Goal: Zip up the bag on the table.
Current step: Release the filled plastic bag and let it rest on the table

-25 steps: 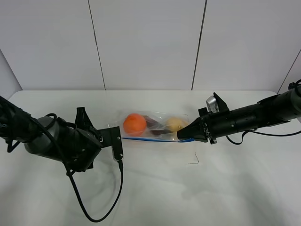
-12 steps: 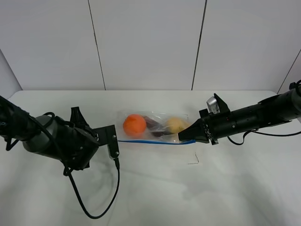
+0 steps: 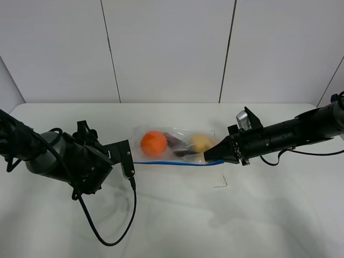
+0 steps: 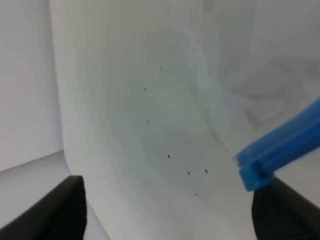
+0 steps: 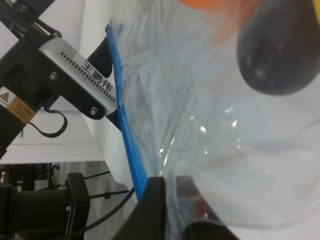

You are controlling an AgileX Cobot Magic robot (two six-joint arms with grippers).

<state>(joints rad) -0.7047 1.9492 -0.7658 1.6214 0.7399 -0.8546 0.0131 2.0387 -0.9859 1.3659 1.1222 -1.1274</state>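
The clear bag (image 3: 177,146) lies on the white table (image 3: 252,215) with an orange (image 3: 153,143), a purple eggplant (image 3: 174,142) and a yellow fruit (image 3: 200,142) inside. Its blue zipper strip (image 3: 177,162) runs along the near edge. My right gripper (image 3: 210,156) is shut on the bag's right end; in the right wrist view the fingers (image 5: 154,210) pinch the plastic beside the strip (image 5: 122,130). My left gripper (image 3: 129,163) is at the strip's left end. In the left wrist view it (image 4: 167,210) is open, with the strip's end (image 4: 257,167) close to one finger (image 4: 285,210).
A black cable (image 3: 107,239) loops from the left arm onto the table near the front. A small black corner mark (image 3: 221,183) sits on the table just in front of the bag's right end. White wall panels stand behind.
My left gripper has drawn back to the left along the blue strip. The strip now lies straighter and reaches further left. The right gripper has held still.
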